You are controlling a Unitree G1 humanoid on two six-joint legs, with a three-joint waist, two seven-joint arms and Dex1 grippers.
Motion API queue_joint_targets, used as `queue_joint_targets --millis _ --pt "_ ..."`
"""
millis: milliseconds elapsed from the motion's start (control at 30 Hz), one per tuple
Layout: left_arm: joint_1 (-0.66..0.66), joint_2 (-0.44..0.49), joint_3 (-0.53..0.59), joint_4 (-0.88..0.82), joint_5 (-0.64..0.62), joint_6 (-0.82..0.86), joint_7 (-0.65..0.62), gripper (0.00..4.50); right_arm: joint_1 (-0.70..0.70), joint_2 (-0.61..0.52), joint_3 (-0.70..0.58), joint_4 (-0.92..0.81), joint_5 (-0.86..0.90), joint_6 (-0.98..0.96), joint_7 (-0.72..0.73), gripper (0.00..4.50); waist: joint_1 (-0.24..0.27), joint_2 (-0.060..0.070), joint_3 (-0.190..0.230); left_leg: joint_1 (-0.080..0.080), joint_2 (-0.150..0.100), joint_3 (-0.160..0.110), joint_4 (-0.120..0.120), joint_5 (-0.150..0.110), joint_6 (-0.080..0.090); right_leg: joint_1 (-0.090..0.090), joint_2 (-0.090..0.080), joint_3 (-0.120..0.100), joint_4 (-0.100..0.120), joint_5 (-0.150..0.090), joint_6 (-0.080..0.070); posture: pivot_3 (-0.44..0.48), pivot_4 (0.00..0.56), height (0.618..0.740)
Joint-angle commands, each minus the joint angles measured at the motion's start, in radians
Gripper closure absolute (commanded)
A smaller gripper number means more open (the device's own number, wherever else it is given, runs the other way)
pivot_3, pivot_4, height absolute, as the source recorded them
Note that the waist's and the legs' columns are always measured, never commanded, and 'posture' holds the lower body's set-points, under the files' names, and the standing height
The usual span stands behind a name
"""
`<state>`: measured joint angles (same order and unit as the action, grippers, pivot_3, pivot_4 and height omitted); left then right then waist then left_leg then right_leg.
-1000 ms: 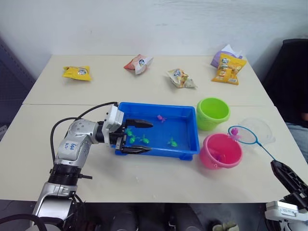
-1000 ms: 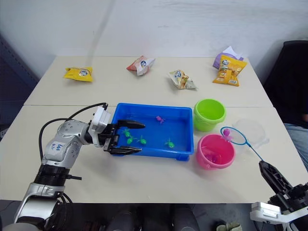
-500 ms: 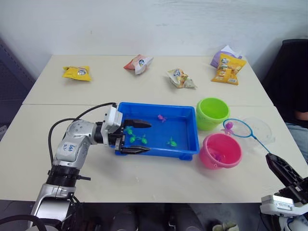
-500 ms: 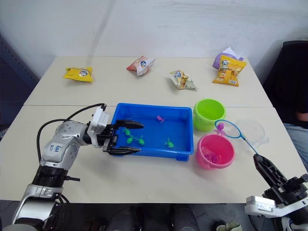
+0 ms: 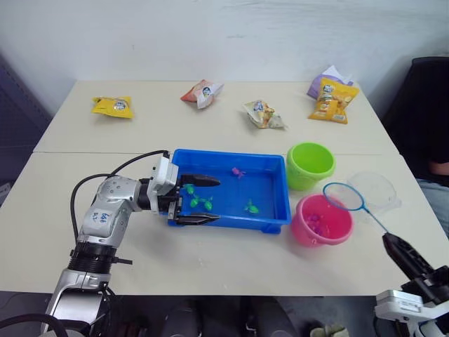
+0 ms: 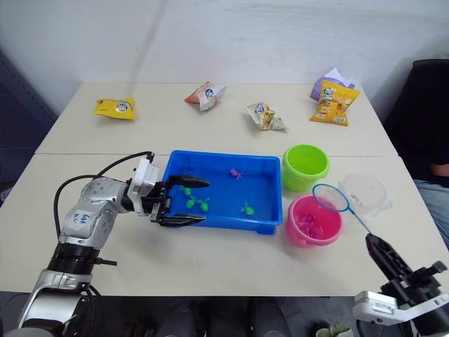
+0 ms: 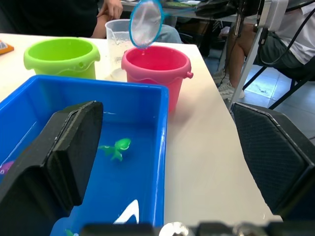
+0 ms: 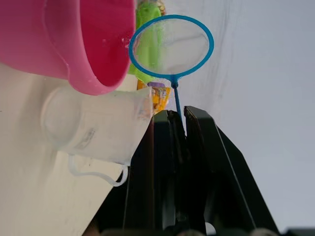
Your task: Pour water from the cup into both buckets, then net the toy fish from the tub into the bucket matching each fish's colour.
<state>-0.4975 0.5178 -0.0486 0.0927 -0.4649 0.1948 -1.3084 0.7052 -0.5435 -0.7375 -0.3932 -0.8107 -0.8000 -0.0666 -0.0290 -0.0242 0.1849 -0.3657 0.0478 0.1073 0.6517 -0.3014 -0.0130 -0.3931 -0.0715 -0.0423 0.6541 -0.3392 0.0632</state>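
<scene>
Pinching the net (image 5: pixel 344 196) handle, the right pincer (image 8: pixel 178 120) has shifted its now-empty hoop over the pink bucket (image 5: pixel 321 220).

Around the 1 shallow bright blue rectangular plastic tub (image 5: pixel 276 188) sit 2 small round plastic buckets, 1 lime green (image 5: pixel 310 165) and 1 pink (image 5: pixel 322 220), 1 clear plastic measuring cup (image 5: pixel 374 191), 1 blue-hooped hand net (image 5: pixel 344 196), and 5 crinkled snack packets (image 5: pixel 264 114) behind it. In the tub: 4 tiny green plastic fish (image 5: pixel 250 206), 1 pink (image 5: pixel 238 171).
</scene>
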Motion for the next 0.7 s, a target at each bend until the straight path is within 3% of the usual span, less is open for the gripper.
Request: queue_joint_targets --millis 33,133,233,367,400,533,700 --pt "-0.008 0.004 0.01 -0.001 0.005 -0.019 0.006 0.02 0.035 -0.008 -0.058 -0.049 0.087 -0.002 0.011 4.5 0.0 0.0 0.0 0.0 0.0 0.0 0.0 0.0 0.0 0.0 0.0 0.0 0.0 0.0 0.0 0.0 0.15 0.74" --pt "-0.006 0.016 0.023 0.01 0.009 -0.029 0.009 0.02 0.034 -0.04 -0.048 -0.076 0.225 0.018 0.076 4.5 -0.001 0.0 0.0 0.0 0.0 0.0 -0.001 0.0 0.0 0.0 0.001 0.0 0.0 0.0 0.0 0.0 0.15 0.74" --pt "-0.003 0.032 0.031 0.026 0.012 -0.039 0.005 0.02 0.036 -0.097 0.047 -0.08 0.49 0.098 0.211 4.5 -0.001 0.0 0.0 0.001 0.001 0.001 0.0 0.0 0.0 0.0 0.001 0.001 0.001 0.0 0.0 0.0 0.15 0.74" --pt "0.007 0.074 0.072 0.086 0.018 -0.066 0.01 0.02 -0.037 -0.231 0.299 -0.294 1.207 0.563 0.388 4.5 -0.005 0.0 0.0 0.002 0.001 0.0 -0.001 0.0 0.001 0.001 0.001 0.002 0.001 0.0 0.0 0.0 0.15 0.74" --pt "0.008 0.083 0.081 0.1 0.021 -0.073 0.011 0.02 -0.061 -0.261 0.32 -0.331 1.312 0.67 0.397 4.5 -0.007 0.0 0.0 0.002 0.002 0.0 -0.001 0.0 0.001 0.001 0.001 0.002 0.002 0.0 0.0 0.0 0.15 0.74" --pt "0.032 0.142 0.142 0.16 0.022 -0.101 0.013 0.02 -0.281 -0.43 0.419 -0.414 1.674 1.018 0.386 4.5 0.0 -0.001 0.0 0.003 0.002 -0.001 0.0 -0.002 0.006 0.001 0.0 0.001 0.003 0.0 0.0 0.0 0.15 0.74" --pt "0.098 0.196 0.197 0.152 0.013 -0.105 0.023 0.02 -0.62 -0.562 0.577 -0.335 1.897 1.419 0.305 4.5 0.003 -0.001 0.0 -0.004 0.0 -0.006 0.002 -0.002 0.007 -0.001 -0.005 -0.007 0.001 -0.001 -0.001 0.0 0.15 0.74"
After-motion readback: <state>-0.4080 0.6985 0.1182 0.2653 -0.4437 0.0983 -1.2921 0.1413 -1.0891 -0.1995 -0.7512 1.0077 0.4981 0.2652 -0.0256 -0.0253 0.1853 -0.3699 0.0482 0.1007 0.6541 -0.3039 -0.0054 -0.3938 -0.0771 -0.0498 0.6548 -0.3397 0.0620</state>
